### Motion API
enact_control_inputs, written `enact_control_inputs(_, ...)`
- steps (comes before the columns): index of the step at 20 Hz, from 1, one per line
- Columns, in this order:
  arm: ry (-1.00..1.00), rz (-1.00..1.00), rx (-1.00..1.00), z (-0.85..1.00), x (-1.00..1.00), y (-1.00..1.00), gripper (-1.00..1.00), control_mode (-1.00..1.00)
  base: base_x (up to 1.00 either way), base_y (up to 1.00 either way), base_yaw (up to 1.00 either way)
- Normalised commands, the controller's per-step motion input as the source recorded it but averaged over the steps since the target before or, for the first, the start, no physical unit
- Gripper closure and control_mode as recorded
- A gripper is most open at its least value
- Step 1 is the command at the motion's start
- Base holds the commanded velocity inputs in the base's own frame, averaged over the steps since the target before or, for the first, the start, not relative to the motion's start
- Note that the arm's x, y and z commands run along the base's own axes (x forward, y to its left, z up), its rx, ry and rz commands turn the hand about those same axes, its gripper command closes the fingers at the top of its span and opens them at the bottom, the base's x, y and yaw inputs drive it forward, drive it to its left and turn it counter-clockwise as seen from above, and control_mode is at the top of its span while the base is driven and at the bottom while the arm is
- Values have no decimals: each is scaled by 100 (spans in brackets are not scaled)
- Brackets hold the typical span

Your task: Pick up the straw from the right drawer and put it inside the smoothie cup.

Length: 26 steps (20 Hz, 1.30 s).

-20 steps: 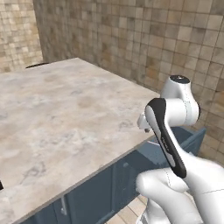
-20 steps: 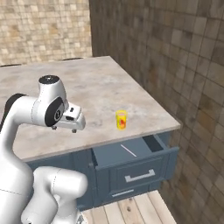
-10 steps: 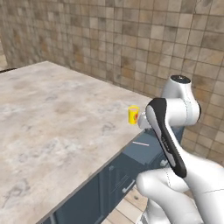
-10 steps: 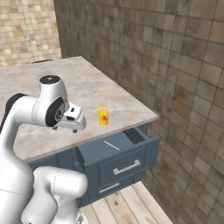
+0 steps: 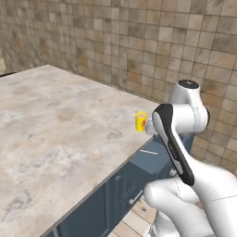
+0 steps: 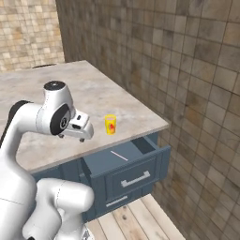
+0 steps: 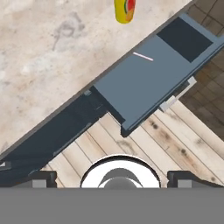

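Where the right drawer (image 6: 126, 164) is standing pulled out, the thin pale straw (image 6: 119, 155) is lying flat on its smooth slate-blue floor, open space around it; the yellow cylindrical smoothie cup (image 6: 110, 124) is standing near the mottled stone bench (image 6: 89, 98) edge; jaws are open and empty

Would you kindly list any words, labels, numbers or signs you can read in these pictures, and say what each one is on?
No readable text in any view.
Smoothie cup: a red-orange mark on its yellow side, too small and blurred to tell whether it holds any letters.
Right drawer, straw and counter: no lettering, label or number.
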Motion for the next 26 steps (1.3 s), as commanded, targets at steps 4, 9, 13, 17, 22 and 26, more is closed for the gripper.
enact_control_inputs(4,0,3,0,-11,32,-53,-100,-100,0,0,0)
enact_control_inputs(9,10,4,0,-3,31,-38,-100,-100,0,0,0)
enact_control_inputs(13,1,13,0,-32,12,-25,-100,-100,0,0,0)
enact_control_inputs(17,0,12,0,-41,15,-23,-100,-100,0,0,0)
enact_control_inputs(22,0,14,0,-40,7,-28,-100,-100,0,0,0)
enact_control_inputs(26,0,13,0,-21,13,-29,-100,-100,0,0,0)
